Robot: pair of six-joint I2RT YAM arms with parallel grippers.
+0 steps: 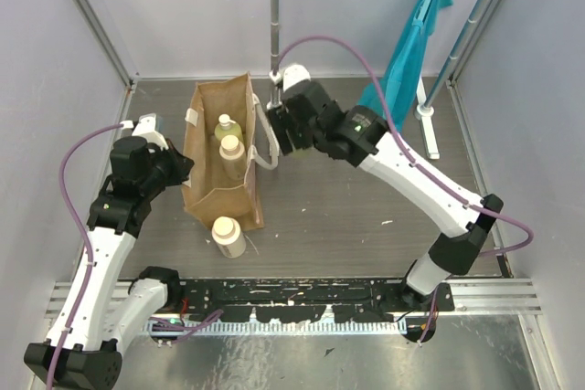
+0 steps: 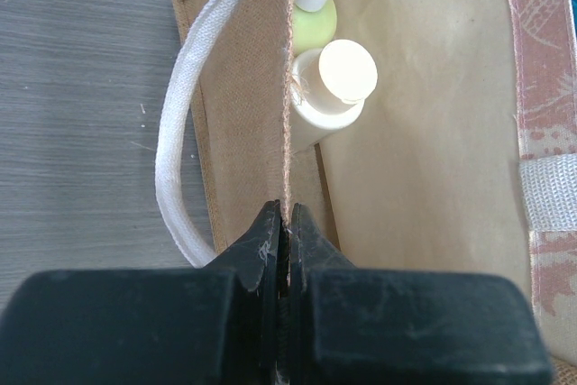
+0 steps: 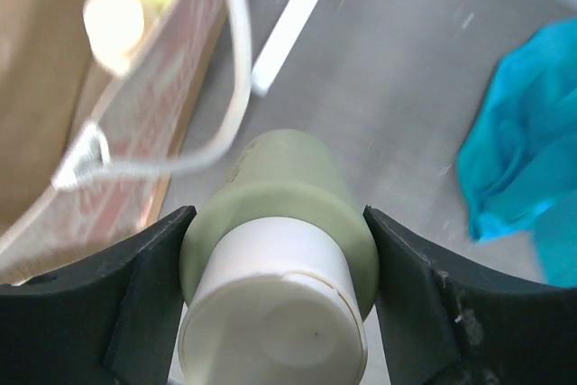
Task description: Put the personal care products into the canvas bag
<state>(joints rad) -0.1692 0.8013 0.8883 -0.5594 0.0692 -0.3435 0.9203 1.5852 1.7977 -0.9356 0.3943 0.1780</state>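
Nearest me, the loose cream-beige bottle (image 1: 228, 237) sits on the table (image 1: 347, 207), just off the 6 o'clock end of the canvas bag (image 1: 206, 184) and not yet in it. At the bag's 9 o'clock side the left fingers (image 1: 181, 169) are pinched tight on the rim of the canvas wall, beside the white strap handle (image 2: 176, 142). I take that as propping the mouth open.

Inside the bag are the bagged cream-beige bottle (image 2: 329, 92) and, beyond it, a yellow-green pump bottle (image 2: 313, 15). At the bag's 3 o'clock, the right fingers (image 1: 278, 128) are clamped round the held yellow-green bottle (image 3: 284, 191), squeezing its body just under the white cap (image 3: 270, 331). Farther off, toward 1 o'clock, hangs a teal cloth bag (image 1: 411, 43).

The bottles look like smooth, hard plastic, light and round, so I'd expect them to twist or slip. They are best taken across the widest part of the body, not by the cap. The canvas looks soft and floppy, and I'd guess the wall sags if the rim is let go.
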